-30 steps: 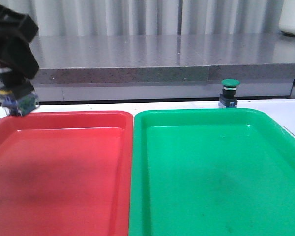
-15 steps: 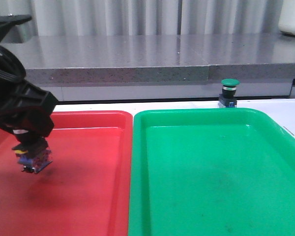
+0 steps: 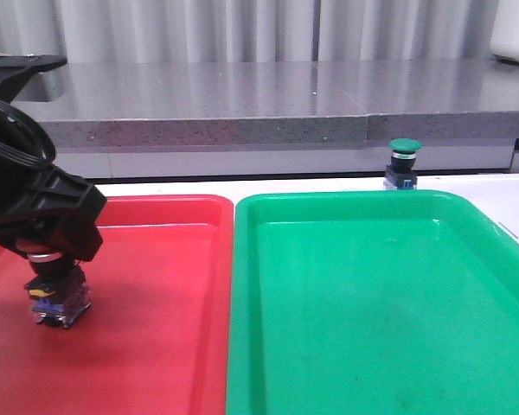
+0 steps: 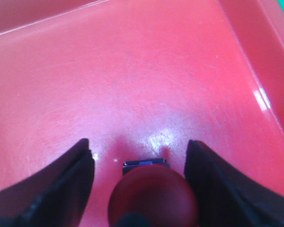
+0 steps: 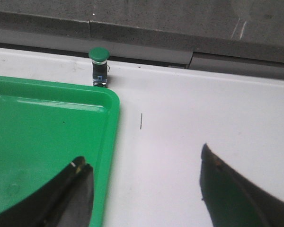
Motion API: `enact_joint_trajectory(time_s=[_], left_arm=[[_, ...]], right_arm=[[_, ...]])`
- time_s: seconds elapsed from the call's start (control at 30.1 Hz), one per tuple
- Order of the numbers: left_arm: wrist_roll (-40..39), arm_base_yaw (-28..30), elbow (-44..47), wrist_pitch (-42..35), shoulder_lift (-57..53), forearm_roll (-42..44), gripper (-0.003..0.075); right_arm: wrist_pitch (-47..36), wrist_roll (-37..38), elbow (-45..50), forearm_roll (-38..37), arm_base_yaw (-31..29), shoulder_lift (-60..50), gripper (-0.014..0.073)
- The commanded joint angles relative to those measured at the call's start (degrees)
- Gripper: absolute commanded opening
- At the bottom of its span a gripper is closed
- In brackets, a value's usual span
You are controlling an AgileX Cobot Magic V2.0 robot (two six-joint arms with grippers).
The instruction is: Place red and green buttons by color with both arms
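Red button (image 4: 153, 198) sits low over the red tray (image 3: 156, 259) floor, between the left fingers (image 4: 47, 189), which look apart, not pinching it. Green button (image 3: 404, 164) stands on the white surface (image 5: 189, 123) behind the green tray (image 3: 372, 303); right fingers (image 5: 236, 194) spread wide, holding nothing.

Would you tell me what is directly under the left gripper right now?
The red button, base down on the red tray, sits under the left gripper. Its cap shows between the fingers; actual tray contact is hidden.
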Motion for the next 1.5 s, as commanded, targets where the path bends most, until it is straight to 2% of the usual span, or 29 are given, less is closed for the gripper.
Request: enact_joint_trajectory(time_s=[0.0, 0.2, 0.6, 0.83, 1.0, 1.46], left_arm=[[-0.2, -0.5, -1.7, -3.0, -2.0, -0.3, 0.0465], [-0.2, -0.5, -1.7, 1.0, -8.7, -0.3, 0.0463], [-0.2, -0.5, -1.7, 15.3, -39.4, -0.3, 0.0463], [-0.2, -0.5, -1.7, 24.2, -52.2, -0.3, 0.0463], [-0.2, -0.5, -1.7, 24.3, -55.9, -0.3, 0.0463], [-0.2, -0.5, -1.7, 24.3, -55.8, -0.3, 0.0463]], right_arm=[[-3.8, -0.6, -1.5, -0.5, -0.2, 0.5, 0.0501], [-3.8, -0.6, -1.5, -0.5, -0.2, 0.5, 0.0501], [-3.8, -0.6, -1.5, -0.5, -0.2, 0.5, 0.0501], [-3.8, -0.6, -1.5, -0.5, -0.2, 0.5, 0.0501], [-3.8, -0.6, -1.5, -0.5, -0.2, 0.5, 0.0501], [-5.7, -0.6, -1.5, 0.2, -0.2, 1.2, 0.0501]])
